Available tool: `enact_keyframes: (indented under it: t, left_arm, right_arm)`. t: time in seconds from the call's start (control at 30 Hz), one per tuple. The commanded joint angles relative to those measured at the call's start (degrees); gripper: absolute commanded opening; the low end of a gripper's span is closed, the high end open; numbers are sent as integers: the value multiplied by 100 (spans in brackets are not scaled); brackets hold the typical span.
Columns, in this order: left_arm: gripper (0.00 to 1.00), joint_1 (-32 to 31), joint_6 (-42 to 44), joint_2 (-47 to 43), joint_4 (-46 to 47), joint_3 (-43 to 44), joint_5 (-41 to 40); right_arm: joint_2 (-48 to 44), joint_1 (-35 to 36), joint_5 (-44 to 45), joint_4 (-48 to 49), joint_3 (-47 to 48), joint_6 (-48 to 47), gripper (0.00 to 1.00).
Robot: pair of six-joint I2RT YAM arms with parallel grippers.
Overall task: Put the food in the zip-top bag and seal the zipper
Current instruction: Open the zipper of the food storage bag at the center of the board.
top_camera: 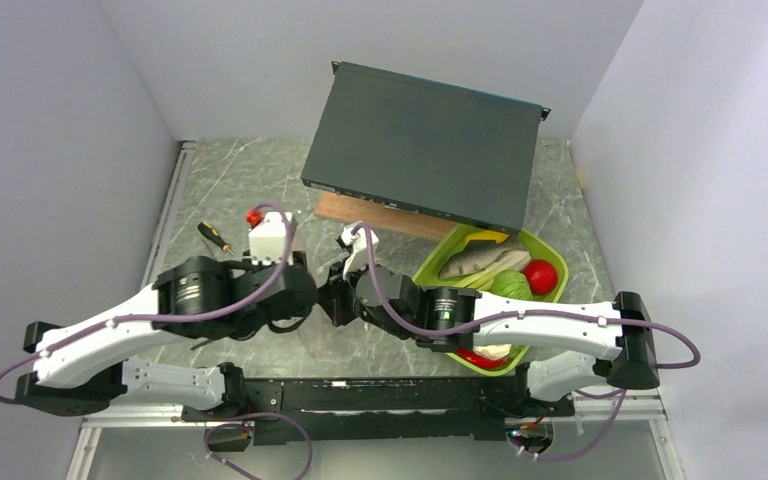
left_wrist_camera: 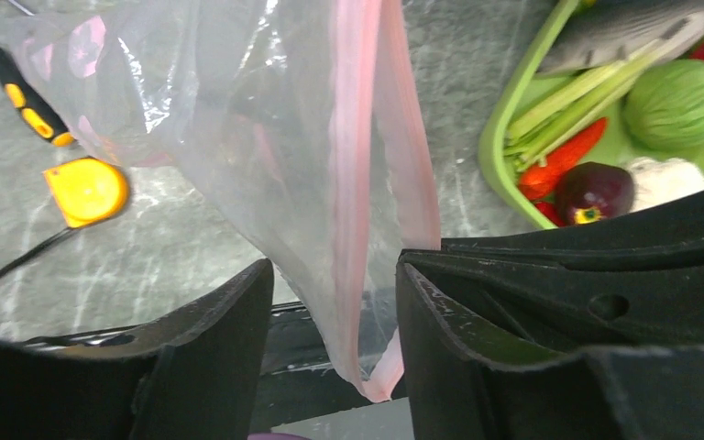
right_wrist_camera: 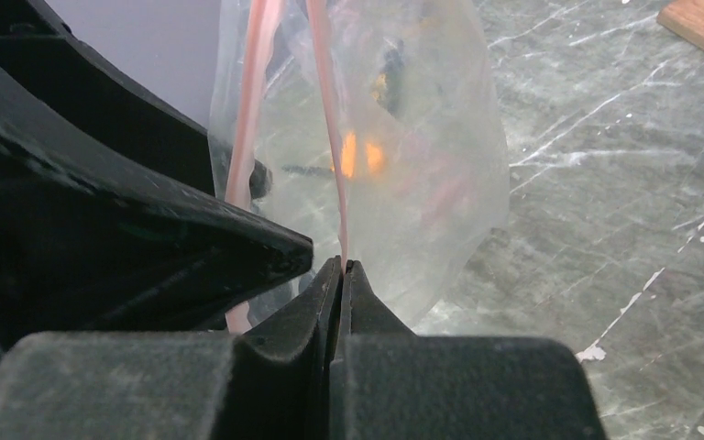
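The right gripper [right_wrist_camera: 342, 268] is seen pressed fully together, with one strip of the zipper [right_wrist_camera: 328, 137] pinched at its fingertips. The left gripper [left_wrist_camera: 335, 268] is held apart. A length of the same pink strip is hung loosely between its fingers [left_wrist_camera: 229, 302], and no clamping is seen. The zip-top bag [left_wrist_camera: 229, 119] is suspended between both grippers above the marbled table [left_wrist_camera: 147, 247], with its mouth parted.

To the right, the grey fish [left_wrist_camera: 623, 37], green cabbage [left_wrist_camera: 674, 101], green stalks [left_wrist_camera: 568, 96], red chili [left_wrist_camera: 564, 160] and dark purple ball [left_wrist_camera: 596, 188] are found lying in the lime-green tray [left_wrist_camera: 498, 147]. To the left, a black-and-yellow screwdriver [left_wrist_camera: 18, 96] is laid on the table.
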Motion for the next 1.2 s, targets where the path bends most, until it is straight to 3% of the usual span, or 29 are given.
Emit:
enact_keyframes:
  t: [0.0,0.17,0.27,0.43,0.57,0.77,0.93,1.07,1.17]
  left_arm:
    - [48,14,487,583,-701,616,-194]
    - [37,16,743,771,-704,830,-194]
    - [36,22,688,622,-704,774,-237]
    - [56,68,862,429,-704,904,-121]
    - [60,66,999,194,-630,1312,88]
    - [40,71,1440,-47,-144,1633,359]
    - [26,83,1513,273,-699,1906,7]
    - [22,86,1824,501,-700,1924,-167]
    - [28,146,2181,644,-704,1945,-270]
  right_arm:
    - [147,14,159,-51,498,378,0]
    - [270,19,178,-164,773,361,0]
    - [275,20,251,-103,824,312,0]
    - [330,15,307,-69,965,210,0]
    - [462,13,454,-280,1234,155,0]
    - [571,6,523,-278,1462,76,0]
    - [697,15,549,-266,1632,2,0]
    - [762,11,509,-195,1667,-18,0]
    - [803,10,514,-216,1721,-43,0]
